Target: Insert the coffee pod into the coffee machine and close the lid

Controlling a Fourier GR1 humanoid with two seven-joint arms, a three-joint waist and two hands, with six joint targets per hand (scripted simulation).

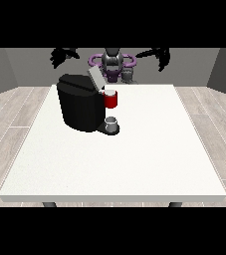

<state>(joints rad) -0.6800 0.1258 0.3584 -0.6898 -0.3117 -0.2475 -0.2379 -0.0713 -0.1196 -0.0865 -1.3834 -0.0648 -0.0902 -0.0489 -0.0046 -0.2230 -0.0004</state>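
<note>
- The robot hand at the view's left [63,55] hangs raised, fingers spread, holding nothing.
- Below it on the counter [134,159] stands the coffee machine [80,102], lid [94,75] tilted open.
- I cannot tell the coffee pod.
- The robot hand at the view's right [160,56] hangs spread, well apart.

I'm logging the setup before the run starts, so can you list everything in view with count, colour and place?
Table: one, white, filling the middle of the view.
Coffee machine: one, black, on the table's far part at the view's left.
Lid: one, grey, raised open on top of the machine.
Pod holder: one, red, at the machine's front.
Cup: one, grey, on the machine's base below the holder.
Small grey object: one, at the table's far edge; what it is I cannot tell.
Robot hand: black, raised at the view's left.
Robot hand: black, raised at the view's right.
</note>
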